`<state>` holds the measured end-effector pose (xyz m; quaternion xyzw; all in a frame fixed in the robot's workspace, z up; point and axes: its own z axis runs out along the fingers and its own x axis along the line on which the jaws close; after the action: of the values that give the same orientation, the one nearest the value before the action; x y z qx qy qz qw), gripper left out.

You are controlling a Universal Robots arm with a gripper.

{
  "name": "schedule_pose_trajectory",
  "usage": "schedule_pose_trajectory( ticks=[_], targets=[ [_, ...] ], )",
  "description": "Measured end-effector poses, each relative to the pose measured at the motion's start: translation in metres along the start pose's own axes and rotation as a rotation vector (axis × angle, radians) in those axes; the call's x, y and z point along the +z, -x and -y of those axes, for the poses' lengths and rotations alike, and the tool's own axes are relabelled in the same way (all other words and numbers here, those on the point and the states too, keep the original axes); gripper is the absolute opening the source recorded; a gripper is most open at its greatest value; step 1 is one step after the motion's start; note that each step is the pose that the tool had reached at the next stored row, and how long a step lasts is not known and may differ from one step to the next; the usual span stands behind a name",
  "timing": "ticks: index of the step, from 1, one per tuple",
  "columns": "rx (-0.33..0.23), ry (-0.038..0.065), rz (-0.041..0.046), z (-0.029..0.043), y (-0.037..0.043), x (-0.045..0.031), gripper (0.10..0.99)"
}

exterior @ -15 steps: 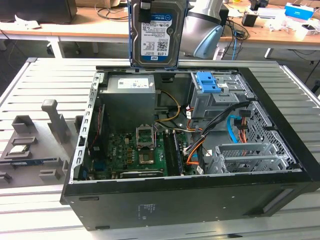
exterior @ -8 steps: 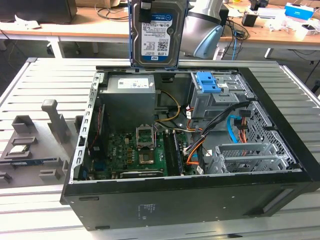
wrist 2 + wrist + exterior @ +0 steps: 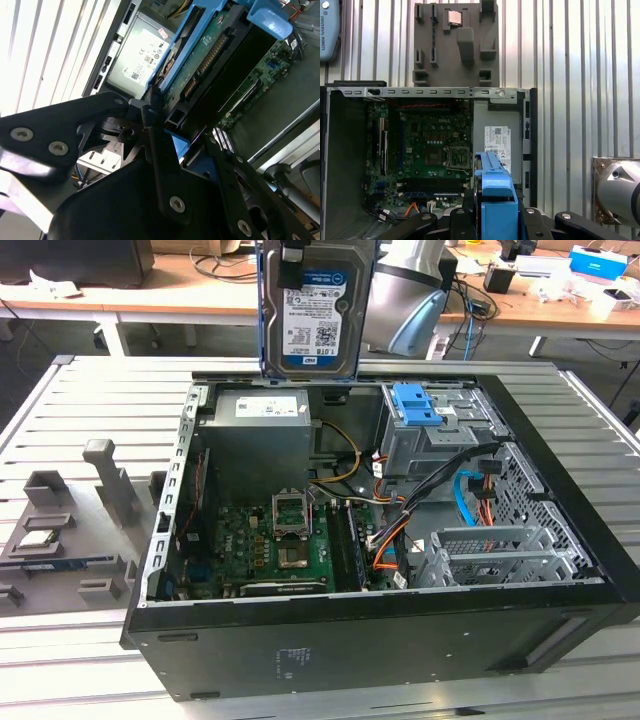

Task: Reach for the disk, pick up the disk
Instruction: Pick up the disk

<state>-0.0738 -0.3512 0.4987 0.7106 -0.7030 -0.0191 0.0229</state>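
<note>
The disk [image 3: 316,310] hangs upright above the back edge of the open computer case [image 3: 380,640], its white-and-blue label facing the exterior camera and its blue bracket [image 3: 495,192] running along the sides. My gripper [image 3: 496,220] is shut on the disk's upper end, at the top of the exterior view. In the second wrist view the disk's green circuit-board side [image 3: 205,60] and blue bracket sit between my black finger linkages [image 3: 155,145]. The disk is lifted free of the case.
Inside the case lie the motherboard [image 3: 270,540], the grey power supply [image 3: 255,435], a drive cage with a blue latch [image 3: 415,405] and loose cables [image 3: 390,530]. A grey fixture [image 3: 70,540] with a small square chip [image 3: 38,538] stands at the exterior view's left on the slatted table [image 3: 110,390].
</note>
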Motion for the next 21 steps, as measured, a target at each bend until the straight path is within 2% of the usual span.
schedule_pose_trajectory(
  ticks=[14, 21],
  targets=[
    [0.000, 0.000, 0.0000, -0.0002, -0.0197, 0.0001, 0.369],
    [0.000, 0.000, 0.0000, -0.0003, -0.0327, 0.0003, 0.369]
  ],
)
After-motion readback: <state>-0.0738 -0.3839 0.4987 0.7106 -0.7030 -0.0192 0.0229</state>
